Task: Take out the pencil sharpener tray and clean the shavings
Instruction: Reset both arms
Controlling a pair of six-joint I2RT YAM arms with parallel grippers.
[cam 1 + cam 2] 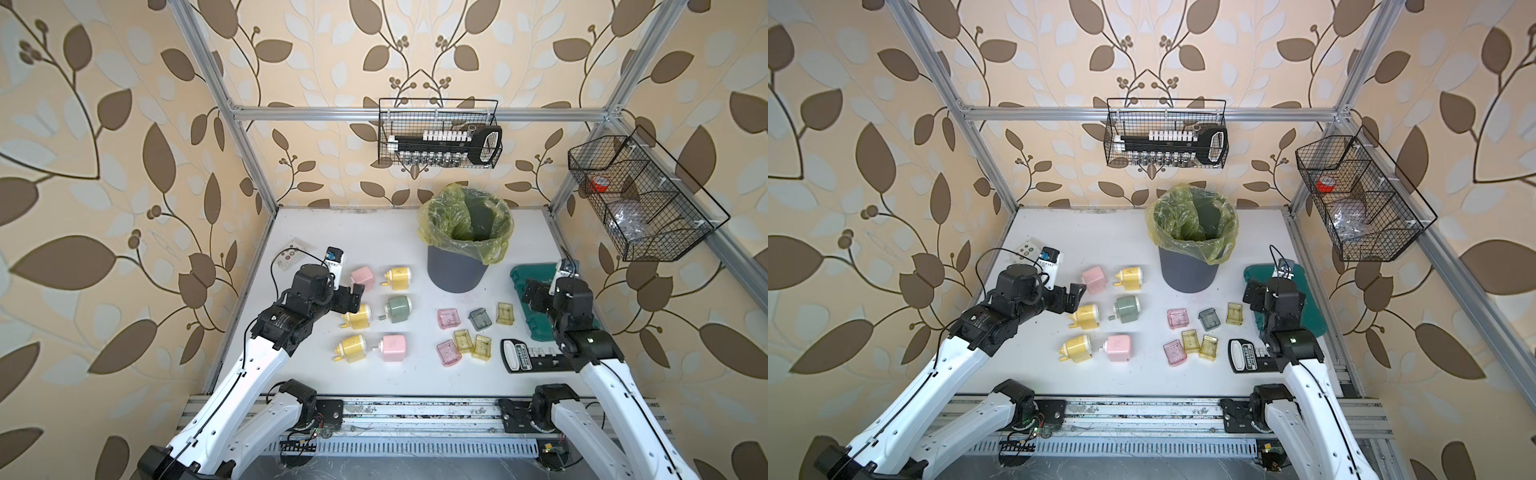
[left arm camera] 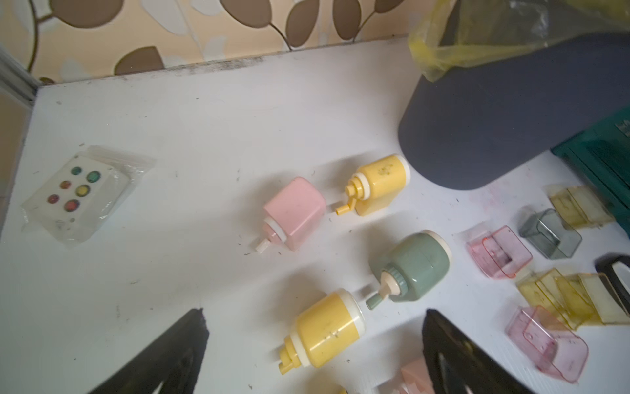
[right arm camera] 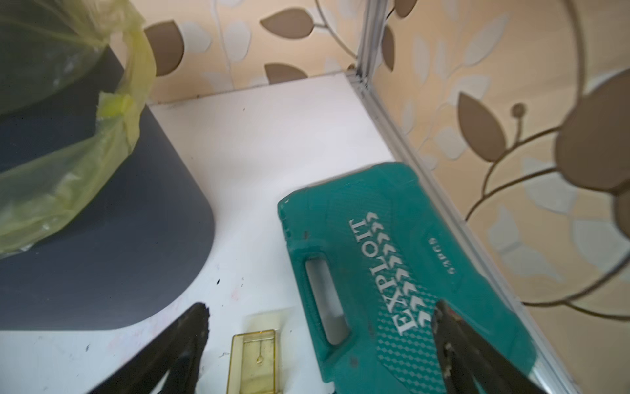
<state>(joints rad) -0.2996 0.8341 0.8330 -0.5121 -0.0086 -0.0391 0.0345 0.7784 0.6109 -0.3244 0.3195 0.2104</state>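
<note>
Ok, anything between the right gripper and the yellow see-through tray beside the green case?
Nothing visible. The yellow see-through plastic tray lies uncovered ahead of the open right gripper; the green plastic case is beside it.

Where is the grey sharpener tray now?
In both top views, the grey tray lies right of centre, between a pink tray and a yellow tray, near the bin.

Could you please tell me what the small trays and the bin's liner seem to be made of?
The small trays: probably rigid tinted plastic, glossy; the table shows through them. The bin's liner: thin yellow-green plastic film, judging by its crinkles and translucency.
</note>
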